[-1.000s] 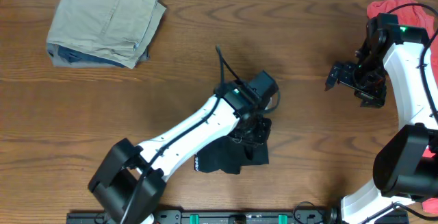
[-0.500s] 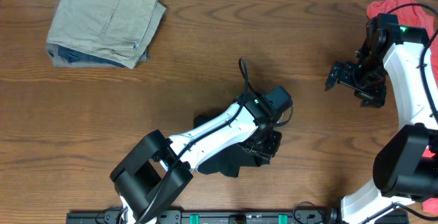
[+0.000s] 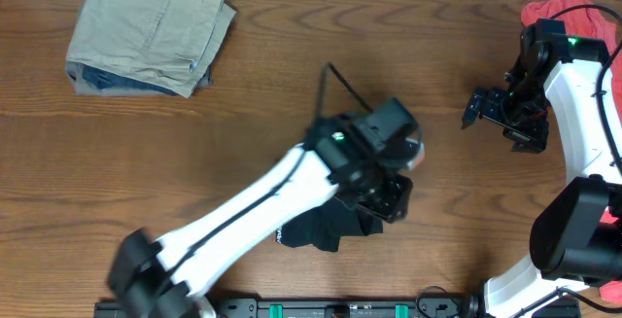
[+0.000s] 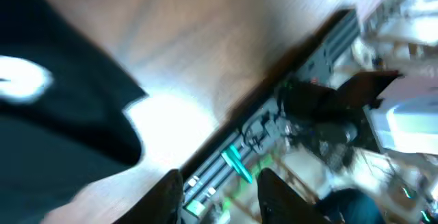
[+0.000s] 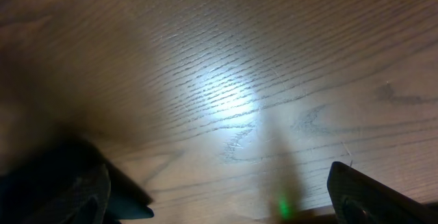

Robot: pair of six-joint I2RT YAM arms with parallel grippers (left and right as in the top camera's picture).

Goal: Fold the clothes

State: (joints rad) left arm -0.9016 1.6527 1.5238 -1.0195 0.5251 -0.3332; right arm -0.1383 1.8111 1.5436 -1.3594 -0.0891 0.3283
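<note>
between the fingers (image 4: 171, 195) of the left gripper (image 4: 222, 191) a moderate gap is seen in the blurred wrist view, and nothing is held in it; only the dark rail (image 4: 321, 46) at the table's front edge and blurred equipment are seen past the gap. the jaws are parted, but not widely. the black shirt (image 4: 61, 128) is seen to the left of those fingers, outside the gap, and a white patch (image 4: 24, 80) is shown on its fabric. whether the cloth is touched by a fingertip cannot be told.

from overhead, the left gripper (image 3: 389, 195) is seen above the right edge of the black shirt (image 3: 321, 230), which is bunched in a dark heap near the front edge of the table (image 3: 194, 143) and is partly hidden under the left arm.

the jaws of the right gripper (image 5: 219, 176) are spread wide, one finger (image 5: 61, 186) being seen at each lower corner of the wrist view, and nothing but bare wood grain is framed between them. nothing is held or touched. from overhead, the right gripper (image 3: 494, 112) is seen near the table's right side, well apart from the shirt.

a red garment (image 3: 564, 11) is seen at the far right corner, and folded khaki trousers (image 3: 151, 28) are laid at the far left corner.
</note>
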